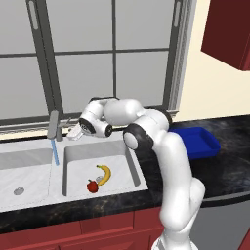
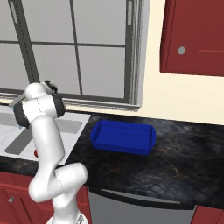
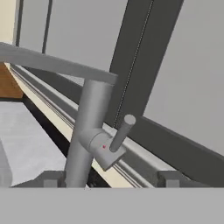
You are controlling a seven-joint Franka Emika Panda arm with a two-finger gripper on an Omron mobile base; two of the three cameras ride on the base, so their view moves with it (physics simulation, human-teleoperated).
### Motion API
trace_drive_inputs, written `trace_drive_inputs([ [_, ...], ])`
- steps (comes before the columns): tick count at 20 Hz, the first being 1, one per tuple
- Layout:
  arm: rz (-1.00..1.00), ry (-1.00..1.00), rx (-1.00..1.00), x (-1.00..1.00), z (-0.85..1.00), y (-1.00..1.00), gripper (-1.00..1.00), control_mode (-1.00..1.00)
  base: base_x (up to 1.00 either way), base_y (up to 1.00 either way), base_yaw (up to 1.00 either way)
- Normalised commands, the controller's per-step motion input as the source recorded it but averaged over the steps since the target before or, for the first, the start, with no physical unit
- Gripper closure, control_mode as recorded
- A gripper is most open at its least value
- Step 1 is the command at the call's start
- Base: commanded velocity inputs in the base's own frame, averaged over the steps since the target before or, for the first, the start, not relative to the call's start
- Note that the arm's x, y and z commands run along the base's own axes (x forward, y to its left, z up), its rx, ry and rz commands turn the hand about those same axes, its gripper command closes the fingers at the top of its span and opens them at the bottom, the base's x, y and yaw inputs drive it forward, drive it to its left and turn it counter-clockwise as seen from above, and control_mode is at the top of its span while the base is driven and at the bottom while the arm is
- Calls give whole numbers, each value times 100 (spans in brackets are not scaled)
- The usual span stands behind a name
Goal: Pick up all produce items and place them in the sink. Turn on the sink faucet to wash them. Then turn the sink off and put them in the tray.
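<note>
Spread apart with nothing between them, the jaws of the two-finger gripper (image 3: 111, 179) point at the grey round metal faucet post (image 3: 87, 127). Its short stub lever (image 3: 122, 131) sits just ahead of the fingers and slightly toward the right-hand one. A thin blue stream of water (image 1: 55, 151) falls from the spout, just below and ahead of the gripper. The curved yellow banana (image 1: 104, 173) and the small round red fruit (image 1: 92, 186) lie touching on the floor of the light-grey sink (image 1: 141, 177), well below the hand and back toward the arm.

The water appears to be on, so shutting it off looks like the step in hand. Bring the fingers straight forward so they straddle the lever, avoid bumping the post, then push the lever back firmly. The bright-blue rectangular tray (image 1: 205, 142) waits well behind the hand, beyond the elbow.
</note>
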Motion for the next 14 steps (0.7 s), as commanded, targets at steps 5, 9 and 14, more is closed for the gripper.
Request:
trace_drive_inputs([
  [5, 26, -7, 5, 0, 18, -4, -100, -100, 0, 0, 0],
  [9, 22, -5, 4, 5, 23, -2, -100, -100, 0, 0, 0],
  [14, 16, -2, 2, 6, 20, 4, -100, -100, 0, 0, 0],
])
